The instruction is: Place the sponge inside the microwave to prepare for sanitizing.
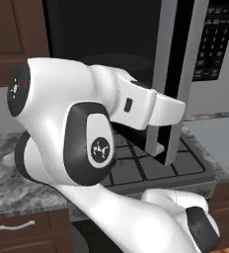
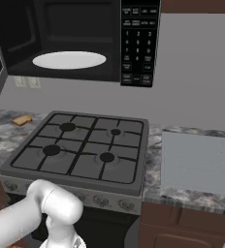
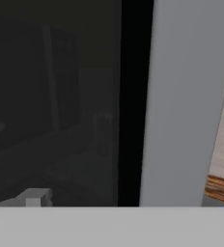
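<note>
Marble-grey counter (image 2: 153, 167) running along a plain wall, a black four-burner stove (image 2: 80, 145) set into it, and up above hangs the microwave (image 2: 17, 34) with its door (image 1: 179, 74) swung wide, white turntable (image 2: 69, 60) bare and waiting, keypad (image 2: 139, 43) on the right. The arm is up high here, and the gripper (image 1: 157, 142) sits right beside the grey edge of that open door; the hand view looks along the door's grey edge (image 3: 181, 96) and through the dark glass next to it. Whether the fingers stand apart or together cannot be told from these angles, and nothing yellow is seen between them. A flat tan piece lies on the counter left of the stove, and whether that is the target cannot be told. Where the sponge lies cannot be told from here, though by the look of it the pick is not yet done. When the robot does go for it, expect a light, soft block that squashes under pressure and will not slip easily; the sensible hold is across its narrower waist, jaws on the two long sides, closing gently so it does not bulge out. Then it is a lift over the burners and onto the turntable, minding the door edge on the way in
</note>
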Robot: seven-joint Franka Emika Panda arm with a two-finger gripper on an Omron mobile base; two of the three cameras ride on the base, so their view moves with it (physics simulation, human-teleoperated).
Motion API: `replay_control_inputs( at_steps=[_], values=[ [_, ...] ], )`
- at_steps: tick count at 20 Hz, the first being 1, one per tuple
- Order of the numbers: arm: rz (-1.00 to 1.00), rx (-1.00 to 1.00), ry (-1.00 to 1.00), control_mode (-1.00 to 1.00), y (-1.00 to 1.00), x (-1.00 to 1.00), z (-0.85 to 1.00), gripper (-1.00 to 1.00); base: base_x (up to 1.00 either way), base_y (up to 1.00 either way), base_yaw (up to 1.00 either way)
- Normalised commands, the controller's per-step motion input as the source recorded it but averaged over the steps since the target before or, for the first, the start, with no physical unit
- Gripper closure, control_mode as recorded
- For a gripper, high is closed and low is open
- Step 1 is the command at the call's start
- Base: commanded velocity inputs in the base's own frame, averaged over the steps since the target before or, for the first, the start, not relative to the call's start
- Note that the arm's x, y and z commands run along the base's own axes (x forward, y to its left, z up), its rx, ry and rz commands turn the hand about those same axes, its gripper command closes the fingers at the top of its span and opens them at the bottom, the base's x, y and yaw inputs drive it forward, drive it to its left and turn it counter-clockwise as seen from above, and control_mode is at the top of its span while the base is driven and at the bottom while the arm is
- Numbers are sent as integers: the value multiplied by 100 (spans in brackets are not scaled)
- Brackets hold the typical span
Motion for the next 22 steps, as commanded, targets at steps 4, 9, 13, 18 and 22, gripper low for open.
replay_control_inputs(
  at_steps=[4,9,13,18,22],
  values=[
    [-8,0,0,-100,71,-6,0,-100,0,0,0],
    [-9,-2,0,-100,73,0,0,-100,0,0,0],
    [-9,-3,0,-100,68,0,0,-100,0,0,0],
    [-10,-3,4,-100,37,-3,0,-100,0,0,0],
    [-11,-1,8,-100,14,-15,0,-100,0,0,0]
  ],
)
